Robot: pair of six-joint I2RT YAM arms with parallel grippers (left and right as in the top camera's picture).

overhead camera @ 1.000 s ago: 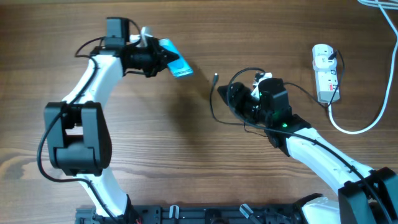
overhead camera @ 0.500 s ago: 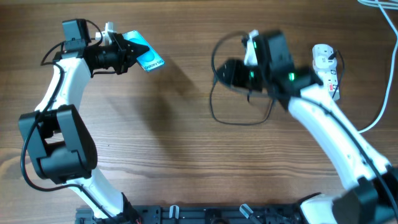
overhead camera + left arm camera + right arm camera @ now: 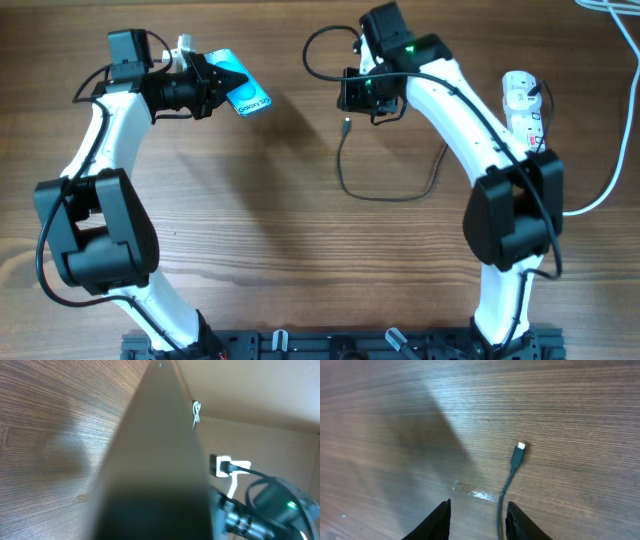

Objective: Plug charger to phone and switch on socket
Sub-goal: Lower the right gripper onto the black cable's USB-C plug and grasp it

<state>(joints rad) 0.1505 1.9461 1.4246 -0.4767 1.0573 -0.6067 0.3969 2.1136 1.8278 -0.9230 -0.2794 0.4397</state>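
My left gripper (image 3: 212,88) is shut on the phone (image 3: 245,96), holding it off the table at the back left with its teal screen showing. In the left wrist view the phone (image 3: 155,460) is a dark blurred slab filling the middle. The charger (image 3: 342,170) is a thin black cable looping over the table, its connector tip (image 3: 346,126) just below my right gripper (image 3: 354,98). In the right wrist view that gripper (image 3: 479,521) is open. The cable (image 3: 506,491) runs up between its fingers, close beside the right finger (image 3: 516,521), to the metal tip (image 3: 520,446). The socket (image 3: 524,116) lies at the far right.
A thick white cord (image 3: 590,200) curves from the socket along the right edge. The charger's slack loop (image 3: 395,197) lies mid-table. From the left wrist, the right arm (image 3: 272,510) and its white camera mount show beyond the phone.
The right arm has swung up and left to stand over the cable's connector end, and its jaws have narrowed. The left arm carried the phone leftward, then held nearly still.
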